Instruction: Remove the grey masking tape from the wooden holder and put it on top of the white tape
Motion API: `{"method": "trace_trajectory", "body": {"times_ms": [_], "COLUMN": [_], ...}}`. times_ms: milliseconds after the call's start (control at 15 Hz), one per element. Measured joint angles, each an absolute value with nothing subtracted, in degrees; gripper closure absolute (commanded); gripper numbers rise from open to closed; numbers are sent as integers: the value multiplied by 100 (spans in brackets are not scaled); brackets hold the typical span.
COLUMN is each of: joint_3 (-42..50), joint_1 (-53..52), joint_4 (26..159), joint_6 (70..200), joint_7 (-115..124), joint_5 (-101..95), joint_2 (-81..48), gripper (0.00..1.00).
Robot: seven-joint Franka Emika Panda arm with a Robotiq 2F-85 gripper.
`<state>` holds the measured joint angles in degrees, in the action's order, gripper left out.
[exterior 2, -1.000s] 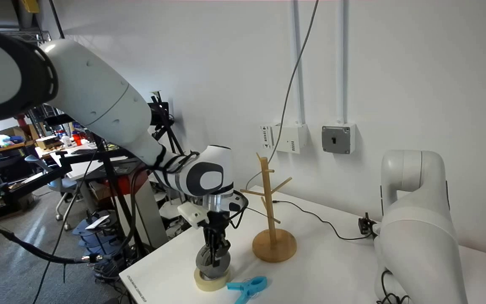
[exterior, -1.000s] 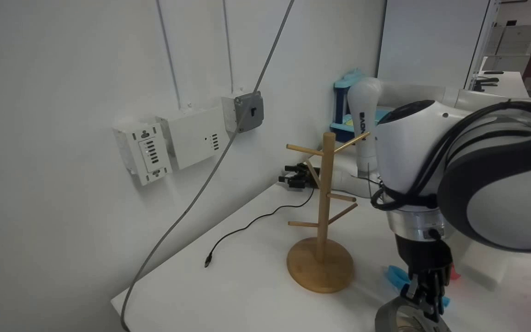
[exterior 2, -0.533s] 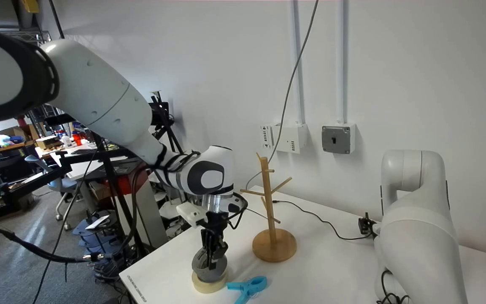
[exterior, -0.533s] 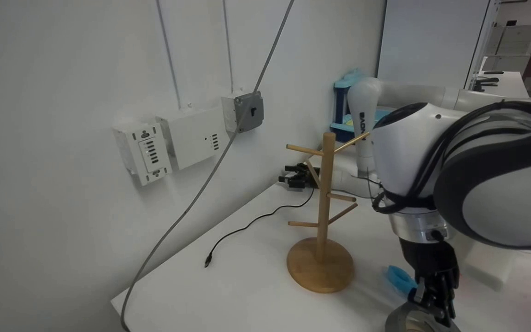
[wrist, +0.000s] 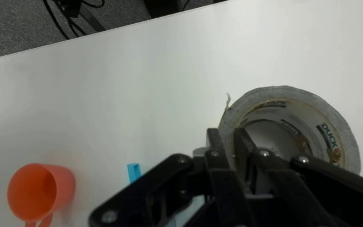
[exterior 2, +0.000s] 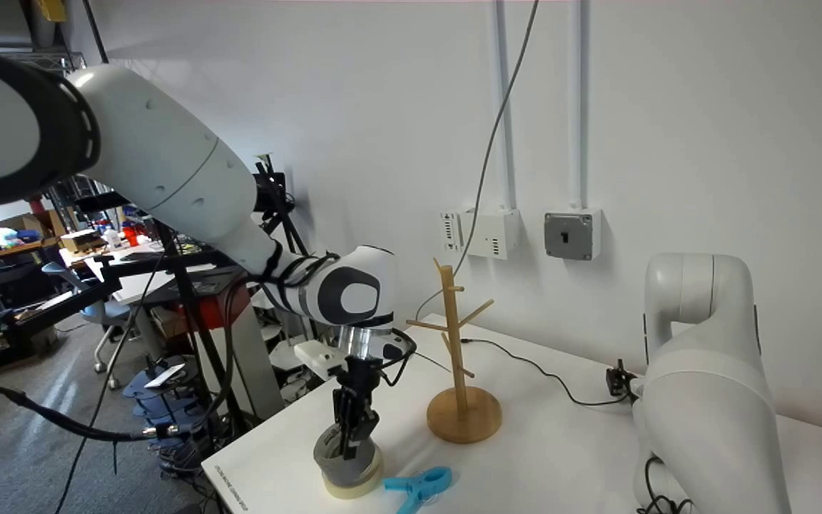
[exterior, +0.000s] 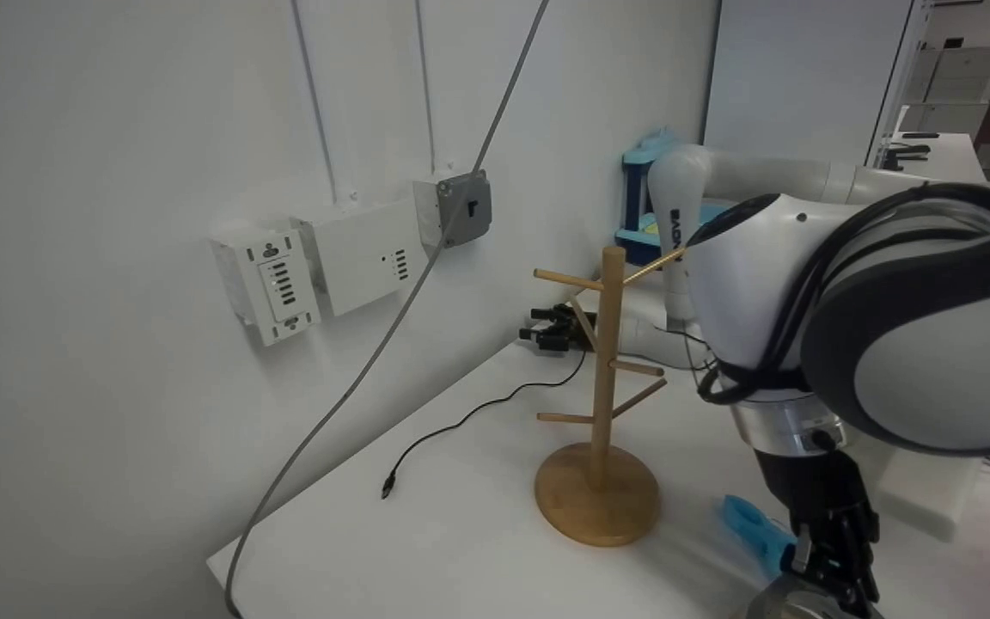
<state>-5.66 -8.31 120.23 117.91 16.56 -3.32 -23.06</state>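
The grey masking tape [wrist: 347, 135] is held by its wall in my gripper [wrist: 226, 134], one finger inside the hole and one outside. In an exterior view the grey roll [exterior 2: 340, 467] hangs tilted over the white tape [exterior 2: 355, 491], offset to its left; I cannot tell if they touch. My gripper [exterior 2: 349, 450] comes down from above. In an exterior view the gripper [exterior: 834, 589] and grey roll [exterior: 785, 597] are at the bottom edge, partly cut off. The white tape is not visible in the wrist view. The wooden holder [exterior: 598, 507] stands upright with bare pegs; it also shows here [exterior 2: 464, 421].
A blue clamp [exterior 2: 422, 484] lies beside the white tape. An orange cup [wrist: 36, 192] shows in the wrist view. A black cable [exterior: 461, 421] lies along the wall. Another robot arm [exterior 2: 703, 378] rests on the table. The table's edge [wrist: 106, 30] is near.
My gripper has carried the grey roll a little sideways, away from the holder, and tilted. The roll's hole now faces up more. The holder and clamp have not visibly moved; the white tape has shifted slightly.
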Motion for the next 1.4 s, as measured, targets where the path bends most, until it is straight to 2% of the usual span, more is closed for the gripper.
{"method": "trace_trajectory", "body": {"times_ms": [467,867,1400], "joint_3": [-566,-601,-738], "joint_1": [-840,-909,-1038], "joint_4": [11949,11999,12533], "joint_6": [11560,11560,11601], "joint_7": [1698,1704,1834], "joint_5": [-332,-325,-320], "joint_2": [-2287,-1913,-780], "gripper": [1,0,0]}}
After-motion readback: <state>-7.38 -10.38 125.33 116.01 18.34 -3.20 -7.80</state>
